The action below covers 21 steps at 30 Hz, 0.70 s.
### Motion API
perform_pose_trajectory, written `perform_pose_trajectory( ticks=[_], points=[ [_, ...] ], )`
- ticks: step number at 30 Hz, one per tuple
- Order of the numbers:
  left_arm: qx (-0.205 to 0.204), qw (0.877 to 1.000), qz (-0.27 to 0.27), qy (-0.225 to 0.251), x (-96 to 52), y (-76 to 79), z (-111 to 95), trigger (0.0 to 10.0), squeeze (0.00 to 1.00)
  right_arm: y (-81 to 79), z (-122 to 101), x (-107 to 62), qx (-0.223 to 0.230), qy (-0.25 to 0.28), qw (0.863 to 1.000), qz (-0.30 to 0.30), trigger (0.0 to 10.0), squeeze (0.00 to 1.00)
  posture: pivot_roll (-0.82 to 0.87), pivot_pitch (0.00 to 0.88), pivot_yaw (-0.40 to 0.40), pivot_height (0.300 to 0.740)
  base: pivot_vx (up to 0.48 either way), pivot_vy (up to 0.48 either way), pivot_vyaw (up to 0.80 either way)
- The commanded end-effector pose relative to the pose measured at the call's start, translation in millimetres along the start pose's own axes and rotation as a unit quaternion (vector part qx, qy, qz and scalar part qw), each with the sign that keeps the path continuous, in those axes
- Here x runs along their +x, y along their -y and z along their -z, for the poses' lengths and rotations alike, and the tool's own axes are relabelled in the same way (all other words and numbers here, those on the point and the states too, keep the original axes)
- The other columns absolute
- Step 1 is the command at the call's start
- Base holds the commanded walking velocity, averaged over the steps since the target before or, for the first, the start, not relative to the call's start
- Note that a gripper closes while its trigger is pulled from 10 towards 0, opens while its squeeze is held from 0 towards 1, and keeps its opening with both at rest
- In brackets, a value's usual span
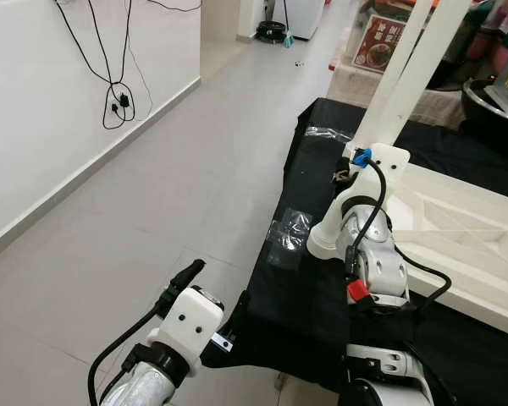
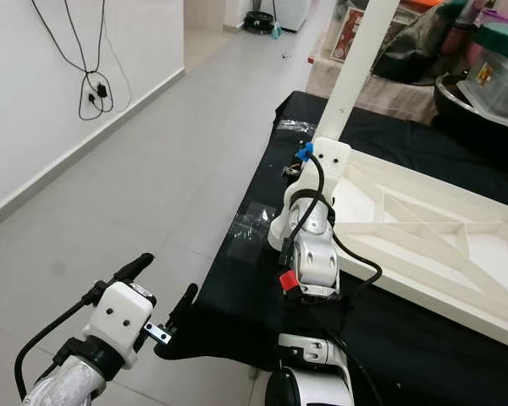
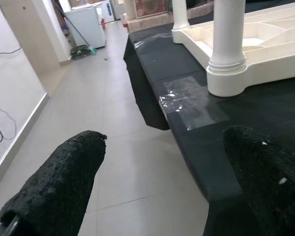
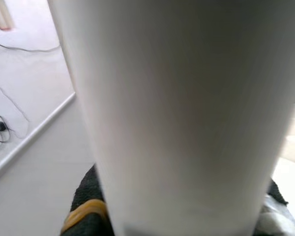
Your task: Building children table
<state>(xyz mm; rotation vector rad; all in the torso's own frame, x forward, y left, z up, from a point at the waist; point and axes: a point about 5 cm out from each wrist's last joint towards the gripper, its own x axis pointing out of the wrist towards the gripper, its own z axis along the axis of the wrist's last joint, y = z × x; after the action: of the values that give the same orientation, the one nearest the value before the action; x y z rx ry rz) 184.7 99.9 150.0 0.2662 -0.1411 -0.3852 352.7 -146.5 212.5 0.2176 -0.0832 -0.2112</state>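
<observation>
A: Where is the table leg (image 2: 356,63), and which way does its long axis run?

B: It stands upright at the near-left corner of the upturned tabletop (image 2: 440,228), long axis close to vertical, top end leaning slightly to the right and running out of frame. A second leg (image 3: 228,46) is already seated in a corner socket (seen from the left wrist).

A: And the tabletop?

B: Underside up, ribs showing, lying flat on a black cloth (image 1: 322,288) whose left edge hangs over a pale tiled floor (image 1: 152,211). Clear tape is stuck on the cloth near that edge.

A: Right gripper (image 2: 298,166)?

B: Well up the leg's shaft, fingers closed around the leg; its wrist view is mostly white shaft.

A: Left gripper (image 2: 165,292)?

B: Low, just off the cloth's near corner over the floor, fingers (image 3: 59,182) spread, holding nothing.
</observation>
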Motion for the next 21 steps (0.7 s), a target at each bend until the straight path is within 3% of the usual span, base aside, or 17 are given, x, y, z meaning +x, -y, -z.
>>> perform_pose_trajectory(
  ticks=[1,2,3,4,8,9,10,11,12,13,14,15,18,20,21],
  points=[
    [-0.003,1.000,0.004,-0.012,-0.9,2.8,4.4,10.0,0.00,-7.5,9.5,-2.4,0.042,-0.017,0.999,-0.020,10.0,0.00,0.11,0.095,-0.137,0.740,0.000,0.000,0.00],
    [-0.004,1.000,0.004,-0.012,-0.9,2.8,4.4,10.0,0.00,-9.7,0.7,-0.1,0.043,0.008,0.999,-0.029,10.0,1.00,0.11,0.097,-0.139,0.740,0.000,0.000,0.00],
    [-0.004,1.000,0.004,-0.011,-0.7,2.6,4.2,10.0,0.00,-10.5,-8.5,4.7,0.040,0.027,0.998,-0.029,10.0,1.00,0.11,0.100,-0.138,0.740,0.000,0.000,0.00],
    [-0.005,1.000,0.004,-0.012,-0.7,2.5,4.2,10.0,0.00,-11.5,-18.8,8.6,0.039,0.047,0.998,-0.031,10.0,0.00,0.11,0.101,-0.137,0.740,0.000,0.000,0.00],
    [-0.006,1.000,0.004,-0.012,-1.1,2.7,4.4,10.0,0.00,-15.6,-32.7,12.7,0.043,0.073,0.995,-0.057,10.0,0.00,0.11,0.092,-0.135,0.740,0.000,0.000,0.00],
    [-0.006,1.000,0.005,-0.012,-1.2,2.9,4.7,10.0,0.00,-23.7,-35.0,15.8,0.083,0.059,0.986,-0.129,10.0,0.00,0.11,0.089,-0.134,0.740,0.000,0.000,0.00],
    [-0.006,1.000,0.005,-0.012,-1.2,2.9,4.7,10.0,0.00,-23.7,-35.0,15.8,0.083,0.059,0.986,-0.129,10.0,0.00,0.11,0.089,-0.134,0.740,0.000,0.000,0.00],
    [-0.006,1.000,0.005,-0.012,-1.3,3.0,4.9,10.0,0.00,-29.7,-36.4,16.8,0.113,0.051,0.976,-0.181,10.0,0.00,0.11,0.089,-0.134,0.740,0.000,0.000,0.00],
    [-0.006,1.000,0.005,-0.012,-1.3,3.0,4.9,10.0,0.00,-29.7,-36.4,16.8,0.113,0.051,0.976,-0.181,10.0,0.00,0.11,0.089,-0.134,0.740,0.000,0.000,0.00],
    [-0.007,1.000,0.006,-0.013,-1.3,3.6,5.2,10.0,0.00,-34.4,-36.9,17.6,0.126,0.040,0.957,-0.258,10.0,0.00,0.11,0.081,-0.138,0.740,0.000,0.000,0.00],
    [-0.007,1.000,0.006,-0.013,-1.3,3.6,5.2,10.0,0.00,-34.4,-36.9,17.6,0.126,0.040,0.957,-0.258,10.0,0.00,0.11,0.081,-0.138,0.740,0.000,0.000,0.00],
    [-0.007,1.000,0.007,-0.013,-1.4,4.1,5.5,10.0,0.00,-37.8,-34.5,14.7,0.132,0.019,0.926,-0.354,10.0,0.00,0.12,0.079,-0.137,0.740,0.000,0.000,0.00],
    [-0.007,1.000,0.007,-0.013,-1.4,4.1,5.5,10.0,0.00,-37.8,-34.5,14.7,0.132,0.019,0.926,-0.354,10.0,0.00,0.12,0.079,-0.137,0.740,0.000,0.000,0.00],
    [-0.006,1.000,0.008,-0.013,-2.0,5.0,5.7,10.0,0.00,-39.5,-26.4,3.5,0.117,-0.026,0.853,-0.508,10.0,0.00,0.12,0.067,-0.140,0.740,0.000,0.000,0.00],
    [-0.006,1.000,0.009,-0.013,-2.4,5.5,5.7,10.0,0.00,-38.5,-22.0,-8.0,0.117,-0.056,0.796,-0.591,10.0,0.00,0.13,0.062,-0.143,0.740,0.000,0.000,0.00]
  ],
)
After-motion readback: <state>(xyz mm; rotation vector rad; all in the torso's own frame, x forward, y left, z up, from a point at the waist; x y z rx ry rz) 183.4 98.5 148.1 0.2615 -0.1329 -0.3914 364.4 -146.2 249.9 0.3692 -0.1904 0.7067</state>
